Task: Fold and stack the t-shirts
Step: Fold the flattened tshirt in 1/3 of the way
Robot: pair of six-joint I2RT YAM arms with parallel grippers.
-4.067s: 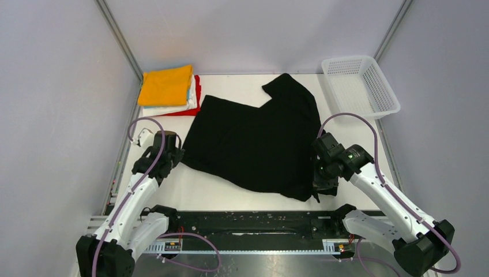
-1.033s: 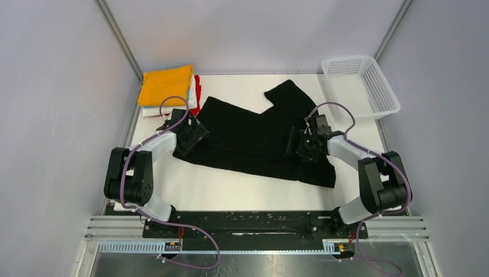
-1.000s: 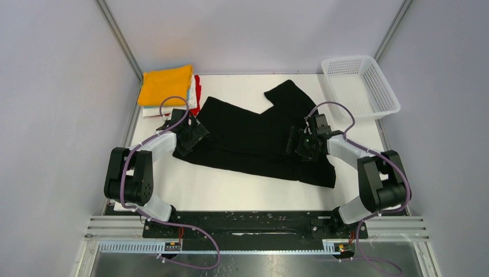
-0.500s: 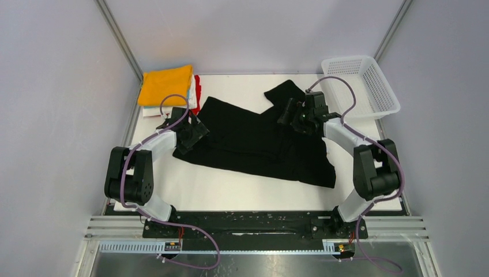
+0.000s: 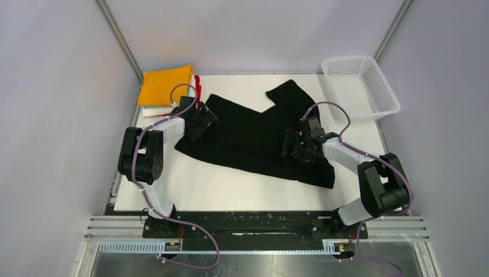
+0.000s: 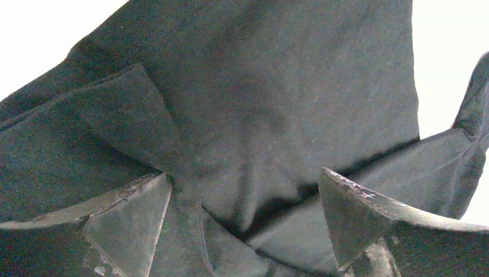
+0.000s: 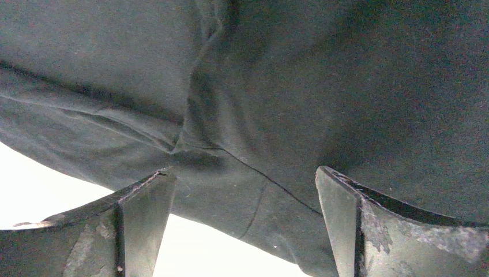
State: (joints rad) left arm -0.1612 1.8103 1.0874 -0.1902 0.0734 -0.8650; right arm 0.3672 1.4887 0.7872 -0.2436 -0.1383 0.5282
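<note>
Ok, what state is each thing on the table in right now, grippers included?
black t-shirt: lying on the table, partly folded, rumpled, not gripped.
folded stack: neat, orange-yellow shirt on top.
basket: upright, nothing visible inside.
left gripper: open, over the black t-shirt.
right gripper: open, over the black t-shirt.

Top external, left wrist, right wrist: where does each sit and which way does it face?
Top external: above, behind the bases, looking down on the table; both arms show.
Left wrist: on left arm, facing the black t-shirt; open left pincer shows.
Right wrist: right arm, same shirt; open right pincer.
Shared: the black t-shirt.
</note>
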